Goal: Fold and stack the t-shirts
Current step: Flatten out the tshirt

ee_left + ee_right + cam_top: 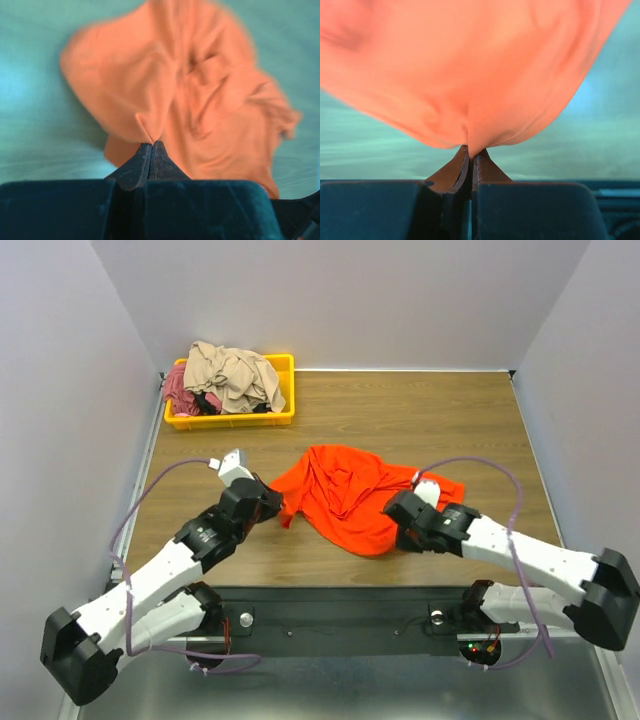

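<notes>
A crumpled orange-red t-shirt (pixel 350 495) lies bunched in the middle of the wooden table. My left gripper (pixel 272 502) is shut on its left edge; in the left wrist view the closed tips (pixel 152 144) pinch a fold of the orange-red t-shirt (pixel 200 100). My right gripper (pixel 398 528) is shut on the shirt's lower right edge, and the right wrist view has cloth of the orange-red t-shirt (pixel 470 65) pulled into the closed tips (pixel 471 151). A beige-tan t-shirt (pixel 235 375) and a dusty-pink t-shirt (pixel 180 390) lie heaped in the tray.
A yellow plastic tray (pixel 284 367) stands at the back left of the table (pixel 420 420). Grey walls close in the left, right and far sides. Purple cables loop over both arms.
</notes>
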Controlling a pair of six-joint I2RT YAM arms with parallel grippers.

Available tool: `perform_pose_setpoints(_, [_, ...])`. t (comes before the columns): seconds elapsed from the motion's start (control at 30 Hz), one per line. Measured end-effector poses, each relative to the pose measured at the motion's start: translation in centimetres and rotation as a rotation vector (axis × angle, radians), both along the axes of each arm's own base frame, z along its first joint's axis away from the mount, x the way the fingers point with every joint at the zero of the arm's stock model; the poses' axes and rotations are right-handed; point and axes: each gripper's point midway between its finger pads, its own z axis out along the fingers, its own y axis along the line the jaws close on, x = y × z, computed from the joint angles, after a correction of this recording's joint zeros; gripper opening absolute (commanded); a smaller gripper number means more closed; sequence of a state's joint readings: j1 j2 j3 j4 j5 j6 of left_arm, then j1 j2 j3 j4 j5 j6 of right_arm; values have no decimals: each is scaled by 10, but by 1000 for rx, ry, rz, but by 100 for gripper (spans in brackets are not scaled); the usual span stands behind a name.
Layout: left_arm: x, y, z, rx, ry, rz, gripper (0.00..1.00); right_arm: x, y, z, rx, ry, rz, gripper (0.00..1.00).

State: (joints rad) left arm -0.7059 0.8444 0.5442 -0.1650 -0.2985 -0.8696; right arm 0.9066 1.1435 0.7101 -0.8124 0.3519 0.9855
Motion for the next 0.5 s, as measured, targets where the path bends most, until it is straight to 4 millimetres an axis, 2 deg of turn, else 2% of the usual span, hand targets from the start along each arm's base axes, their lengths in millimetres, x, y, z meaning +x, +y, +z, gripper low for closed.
perform_pose_setpoints(0.1, [13,1,65,-66,-144,30,0,31,15,63,92,-188,-9,0])
perform_pose_setpoints(0.13, [17,3,91,-89,-203,43,0,44,21,96,140,-270,-18,0])
perform_pose_setpoints(0.2, [20,7,133,-130,-290,64,0,62,24,147,191,-400,-34,1])
perform_pose_setpoints(0.27, [23,14,178,-159,-380,93,0,74,22,194,213,-509,-51,0])
perform_pose_setpoints(0.3, [23,17,194,-167,-410,105,0,81,18,221,222,-575,-69,0])
perform_pose_setpoints(0.4, [22,36,255,-186,-529,175,0,91,7,274,217,-694,-103,1])
perform_pose_setpoints(0.43, [21,42,267,-184,-552,195,0,94,0,299,220,-749,-124,0])
perform_pose_setpoints(0.5, [18,56,298,-191,-609,243,0,96,-10,333,217,-817,-145,0])
